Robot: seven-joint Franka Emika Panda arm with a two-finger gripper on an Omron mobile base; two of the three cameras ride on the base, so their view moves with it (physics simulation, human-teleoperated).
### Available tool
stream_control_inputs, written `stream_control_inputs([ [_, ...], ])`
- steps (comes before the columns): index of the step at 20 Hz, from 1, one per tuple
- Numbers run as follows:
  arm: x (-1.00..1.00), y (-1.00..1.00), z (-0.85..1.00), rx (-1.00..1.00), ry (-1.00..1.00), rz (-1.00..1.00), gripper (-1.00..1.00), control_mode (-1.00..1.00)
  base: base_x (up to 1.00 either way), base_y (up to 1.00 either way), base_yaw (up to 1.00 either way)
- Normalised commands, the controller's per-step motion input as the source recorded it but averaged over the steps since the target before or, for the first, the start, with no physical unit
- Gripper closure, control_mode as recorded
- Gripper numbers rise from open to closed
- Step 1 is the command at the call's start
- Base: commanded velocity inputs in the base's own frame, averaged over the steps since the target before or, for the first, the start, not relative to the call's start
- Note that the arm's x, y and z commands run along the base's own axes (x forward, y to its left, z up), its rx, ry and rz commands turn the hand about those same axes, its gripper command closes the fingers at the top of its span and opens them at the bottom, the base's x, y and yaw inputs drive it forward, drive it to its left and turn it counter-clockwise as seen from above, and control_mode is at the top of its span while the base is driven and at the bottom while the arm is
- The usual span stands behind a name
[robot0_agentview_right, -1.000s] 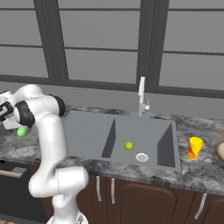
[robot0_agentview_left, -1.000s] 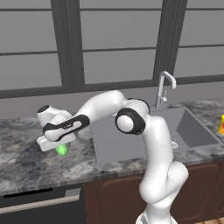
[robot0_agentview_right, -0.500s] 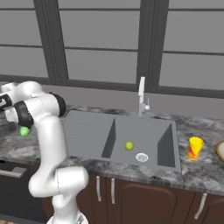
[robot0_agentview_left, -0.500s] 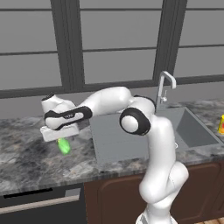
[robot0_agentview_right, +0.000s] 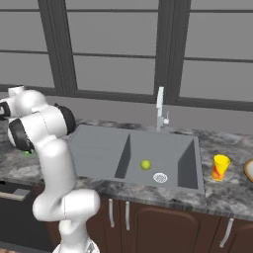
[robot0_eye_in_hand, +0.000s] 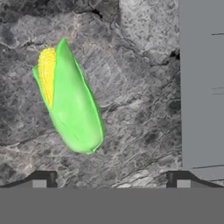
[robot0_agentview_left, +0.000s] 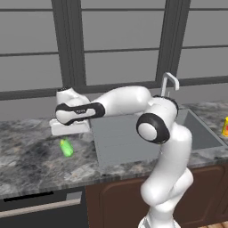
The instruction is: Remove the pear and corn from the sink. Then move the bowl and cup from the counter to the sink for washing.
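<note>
I am working over the marble counter to the left of the sink, and my arm is reaching out over that stretch of stone. The sink is holding one fruit at this point: the pear is lying on the basin floor just beside the round drain. Off to the right of the basin, the yellow cup is standing on the counter, and the edge of the bowl is showing at the frame's border, near the cup.

The corn is lying on the counter just below my hand, clear of the sink's edge. My gripper is hanging above it with the fingers spread wide and nothing between them, so I am holding nothing.

I judge that the corn step is done and the pear is the one in hand next. That calls for swinging my arm back right over the basin, lowering into it near the drain, and closing on a small round fruit that could roll away.
</note>
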Motion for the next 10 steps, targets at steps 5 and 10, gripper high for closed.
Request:
stream_control_inputs([
  [5,-0.25,-0.56,0.22,0.11,-0.16,0.05,-1.0,-1.0,0.0,0.0,0.0],
  [10,-0.19,-0.58,0.21,0.08,-0.16,0.1,-1.0,-1.0,0.0,0.0,0.0],
])
